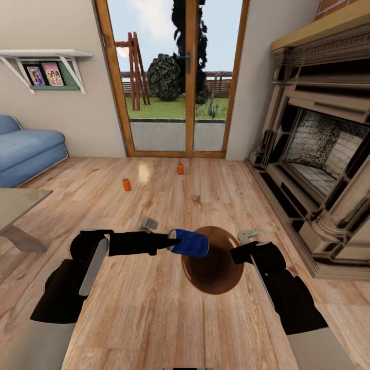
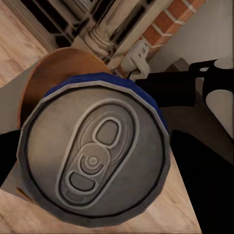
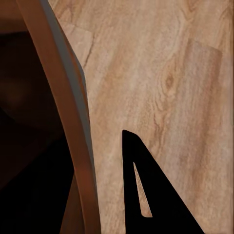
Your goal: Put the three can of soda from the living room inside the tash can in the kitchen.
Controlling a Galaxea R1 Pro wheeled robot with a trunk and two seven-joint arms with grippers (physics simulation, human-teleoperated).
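A dark blue can of soda [image 1: 191, 243] lies on its side in my left gripper [image 1: 174, 241], which is shut on it above the left rim of the tash can [image 1: 218, 275]. In the left wrist view its grey top [image 2: 95, 156] faces the camera, with the tash can's tan inside [image 2: 53, 73] behind it. My right gripper [image 1: 238, 255] is shut on the tash can's rim [image 3: 66, 102], and one finger [image 3: 144, 195] is on the outside wall. Two orange cans of soda [image 1: 126, 184] [image 1: 180, 169] stand on the living room floor ahead.
A stone fireplace [image 1: 318, 154] lines the right side. Wooden-framed glass doors [image 1: 177, 77] are straight ahead. A blue sofa [image 1: 25, 149] and a table corner [image 1: 18, 205] sit at the left, with wood floor between them.
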